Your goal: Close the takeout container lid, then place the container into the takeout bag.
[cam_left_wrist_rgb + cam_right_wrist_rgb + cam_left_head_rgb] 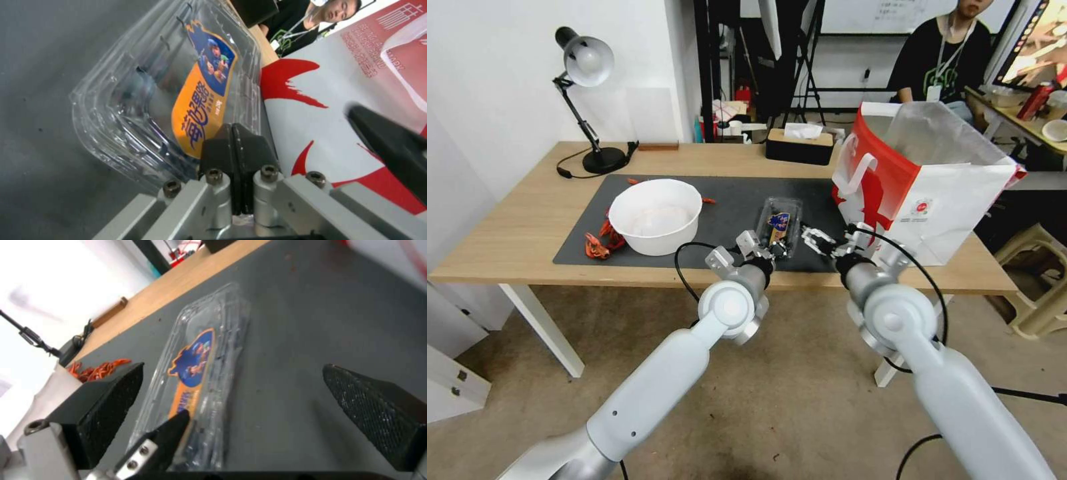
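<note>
Lid down on the blueberry box, bagging not yet begun.

Nearest me, the left pincer (762, 248) is clenched, its tips pressing the near end of the takeout container (779, 227), whose lid (195, 100) looks folded flat; the right pincer (826, 244) hangs released just beside it. The box lies on the dark mat (734, 193) on the bench (514, 233), the takeout bag (934, 193) standing open beyond. Next, I'd judge, a firm grip and a lift.
</note>
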You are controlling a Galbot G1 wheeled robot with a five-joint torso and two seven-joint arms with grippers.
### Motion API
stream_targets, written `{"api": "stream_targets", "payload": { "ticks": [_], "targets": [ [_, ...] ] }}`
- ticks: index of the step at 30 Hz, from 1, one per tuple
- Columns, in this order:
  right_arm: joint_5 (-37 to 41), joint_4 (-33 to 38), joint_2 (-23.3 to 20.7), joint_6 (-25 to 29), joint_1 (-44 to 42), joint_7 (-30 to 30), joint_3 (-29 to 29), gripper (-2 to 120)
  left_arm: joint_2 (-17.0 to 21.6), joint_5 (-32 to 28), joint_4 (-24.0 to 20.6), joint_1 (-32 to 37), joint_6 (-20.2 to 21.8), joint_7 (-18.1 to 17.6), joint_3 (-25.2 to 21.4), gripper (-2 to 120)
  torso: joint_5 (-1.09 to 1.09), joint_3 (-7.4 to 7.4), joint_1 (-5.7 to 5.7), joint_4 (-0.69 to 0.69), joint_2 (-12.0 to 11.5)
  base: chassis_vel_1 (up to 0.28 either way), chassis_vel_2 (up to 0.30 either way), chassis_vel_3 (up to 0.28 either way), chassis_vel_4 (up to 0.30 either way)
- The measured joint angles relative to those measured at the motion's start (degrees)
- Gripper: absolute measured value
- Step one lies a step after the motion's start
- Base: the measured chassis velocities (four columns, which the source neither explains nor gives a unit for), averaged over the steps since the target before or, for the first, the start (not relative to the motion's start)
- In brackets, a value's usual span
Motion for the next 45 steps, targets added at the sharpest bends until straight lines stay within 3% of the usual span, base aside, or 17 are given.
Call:
{"api": "stream_targets", "payload": {
  "ticks": [10, 19, 23, 29, 33, 35, 42, 45],
  "targets": [
    [0.4, -4.8, 1.9, 0.0, 3.8, -0.2, -2.2, 100, 0.2, 0.4, 0.0, 0.1, -0.1, 0.1, 0.2, 0, 0.0, 0.0, 0.0, 0.0, 0.0, 0.0, 0.0, 0.0, 0.0],
    [-0.1, -8.5, 3.3, 0.0, 5.8, -0.4, -3.4, 83, 0.2, 0.6, -0.1, -0.1, -0.3, 0.1, 0.5, 0, 0.0, 0.0, 0.0, 0.0, 0.0, 0.0, 0.0, 0.0, 0.0],
    [-0.4, -9.5, 3.9, 0.0, 6.3, -0.7, -3.8, 72, 0.3, 0.7, -0.2, -0.2, -0.3, 0.1, 0.6, 0, 0.0, 0.0, 0.0, 0.0, 0.0, 0.0, 0.0, 0.0, 0.0],
    [-1.1, -11.2, 5.2, 0.0, 6.4, -1.1, -4.2, 43, 0.6, 0.7, -0.5, -0.2, -0.4, 0.2, 0.6, 0, 0.0, -0.01, 0.0, 0.0, 0.0, 0.0, 0.0, 0.0, 0.0],
    [-1.4, -11.8, 5.6, -0.1, 6.5, -1.4, -4.3, 34, 0.7, 0.8, -0.5, -0.2, -0.4, 0.2, 0.6, 0, 0.01, -0.01, 0.0, 0.0, 0.0, 0.0, 0.0, 0.0, 0.0],
    [-1.7, -12.0, 6.0, -0.1, 6.6, -1.6, -4.3, 20, 0.9, 0.9, -0.7, -0.2, -0.4, 0.2, 0.6, 0, 0.0, -0.01, 0.0, 0.01, 0.0, 0.0, 0.0, 0.0, 0.0],
    [-2.2, -12.0, 6.3, 0.0, 6.6, -1.6, -4.3, 0, 1.6, 3.2, -1.5, 0.2, -0.8, 0.9, 0.6, 0, -0.01, -0.01, 0.0, 0.0, 0.0, 0.0, 0.0, 0.0, 0.0],
    [-2.5, -11.9, 6.3, 0.0, 6.5, -1.6, -4.3, 0, 2.6, 6.4, -2.4, 0.8, -1.3, 2.0, 0.7, 0, 0.0, -0.01, -0.01, 0.0, 0.0, 0.0, 0.0, 0.0, 0.0]
  ]
}}
